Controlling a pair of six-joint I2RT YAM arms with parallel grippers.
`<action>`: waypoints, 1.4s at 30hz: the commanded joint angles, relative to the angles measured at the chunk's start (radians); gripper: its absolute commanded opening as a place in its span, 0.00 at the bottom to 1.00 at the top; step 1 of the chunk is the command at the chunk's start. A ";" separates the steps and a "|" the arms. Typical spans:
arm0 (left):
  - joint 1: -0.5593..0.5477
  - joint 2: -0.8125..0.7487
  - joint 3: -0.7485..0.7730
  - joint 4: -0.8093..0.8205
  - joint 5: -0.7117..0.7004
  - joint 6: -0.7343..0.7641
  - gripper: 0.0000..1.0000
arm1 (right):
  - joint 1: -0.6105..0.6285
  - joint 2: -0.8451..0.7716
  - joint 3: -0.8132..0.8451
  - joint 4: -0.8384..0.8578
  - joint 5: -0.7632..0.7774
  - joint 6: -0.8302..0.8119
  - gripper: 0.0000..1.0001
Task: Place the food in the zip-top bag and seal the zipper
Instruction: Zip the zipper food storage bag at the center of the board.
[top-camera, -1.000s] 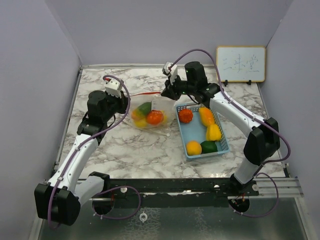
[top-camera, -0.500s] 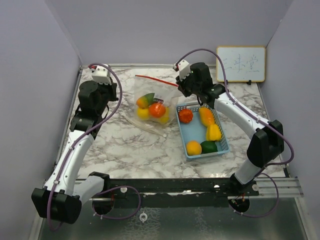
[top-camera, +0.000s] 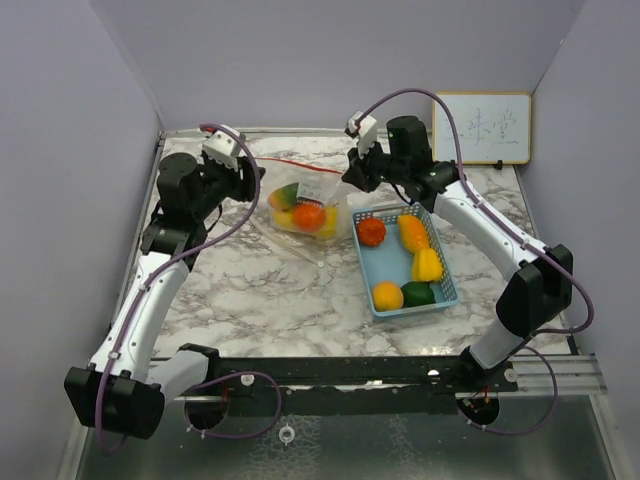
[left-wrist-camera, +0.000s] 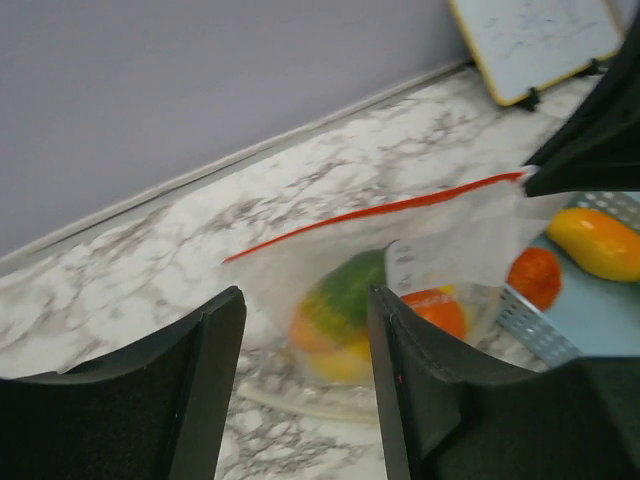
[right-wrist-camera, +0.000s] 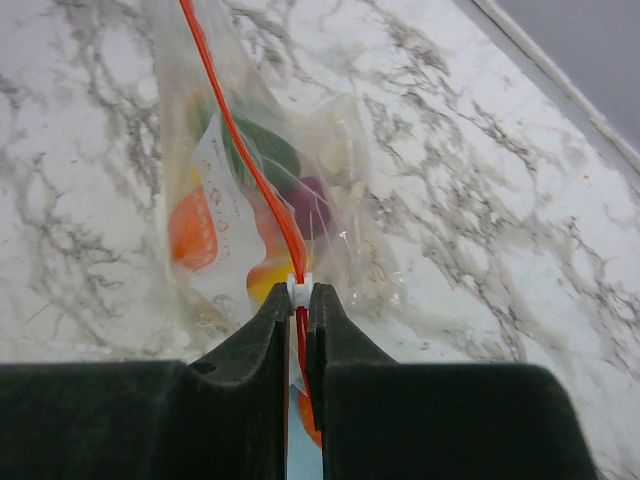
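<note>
Right gripper (right-wrist-camera: 298, 303) is clamped on the red zipper (right-wrist-camera: 236, 142) of the bag (right-wrist-camera: 345, 200); left gripper (left-wrist-camera: 305, 335) gapes at the bag's 9 o'clock. Some food (top-camera: 308, 215) sits inside, 5 pieces in the basket (top-camera: 372, 268) at 3 o'clock.

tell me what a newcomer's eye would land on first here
A clear zip-top bag held up over the far middle of the marble table, bright food showing through, the right gripper with jaws shut on its red zipper. Right of it a blue basket holds five more colourful pieces. The left gripper faces the bag, jaws open.
</note>
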 joint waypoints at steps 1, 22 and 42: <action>0.000 0.059 0.074 0.085 0.513 0.143 0.57 | 0.005 -0.039 0.011 -0.006 -0.242 0.003 0.03; -0.086 0.320 0.064 0.072 0.612 0.300 0.58 | 0.005 -0.067 -0.037 -0.019 -0.401 -0.038 0.03; -0.121 0.248 0.184 -0.051 0.684 0.431 0.57 | 0.005 -0.104 -0.073 -0.044 -0.305 -0.067 0.02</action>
